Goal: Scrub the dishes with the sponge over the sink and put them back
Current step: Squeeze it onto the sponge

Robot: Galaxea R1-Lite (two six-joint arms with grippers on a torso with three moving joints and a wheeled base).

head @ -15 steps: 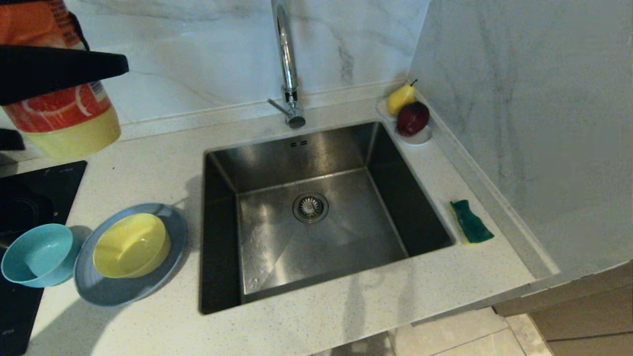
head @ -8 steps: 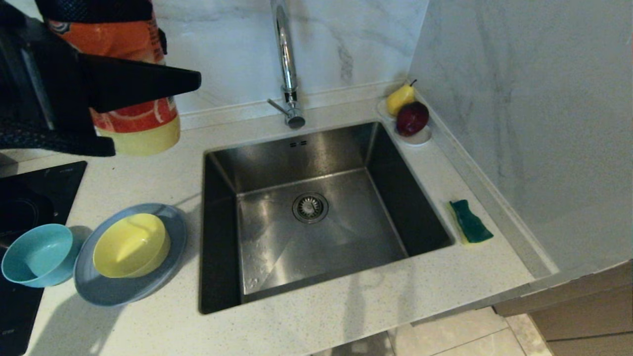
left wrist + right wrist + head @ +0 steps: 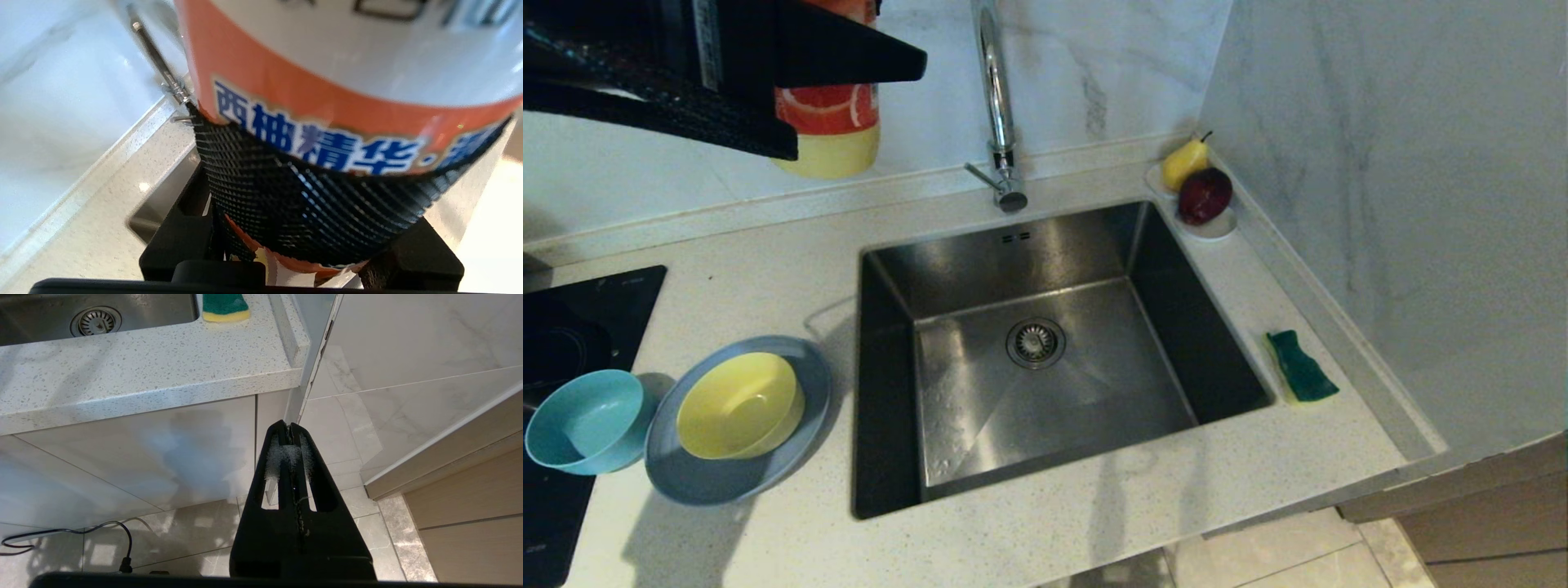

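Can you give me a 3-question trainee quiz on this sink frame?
1. True or false: the yellow bowl sits on the plate.
2. What does the left end effector hold? A) sponge B) bottle C) teal bowl
3. Fill in: the sponge lies on the counter to the ____ of the sink, in the head view.

Key:
1. True.
2. B: it is shut on the bottle, above the counter left of the faucet. The teal bowl stands beside the plate.
3. Right. The right end effector hangs shut below counter level.
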